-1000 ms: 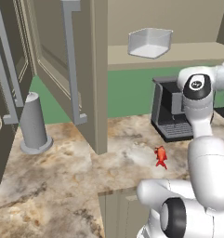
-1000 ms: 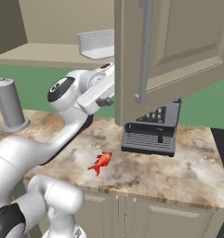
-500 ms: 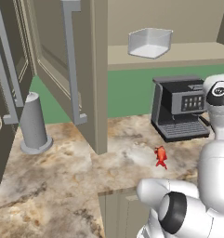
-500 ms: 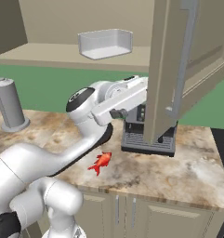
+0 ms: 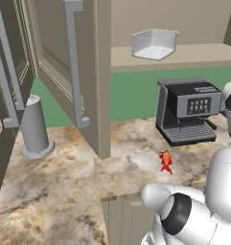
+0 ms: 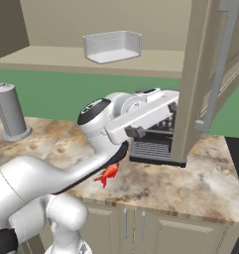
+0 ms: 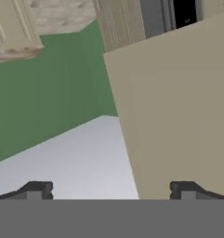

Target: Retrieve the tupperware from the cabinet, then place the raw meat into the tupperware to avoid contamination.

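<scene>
The claw stands with its tips wide apart and holds nothing, close against the open right door of the cabinet. Outward from it, the tupperware sits on the cabinet shelf, well above the claw, and the raw meat lies on the surface just in front of the coffee machine. The likely trouble is a knock: swinging up toward the shelf from here, the hand could catch the door's edge or the coffee machine. The arm reaches forward and across, forearm roughly level, hand beside the door.
</scene>
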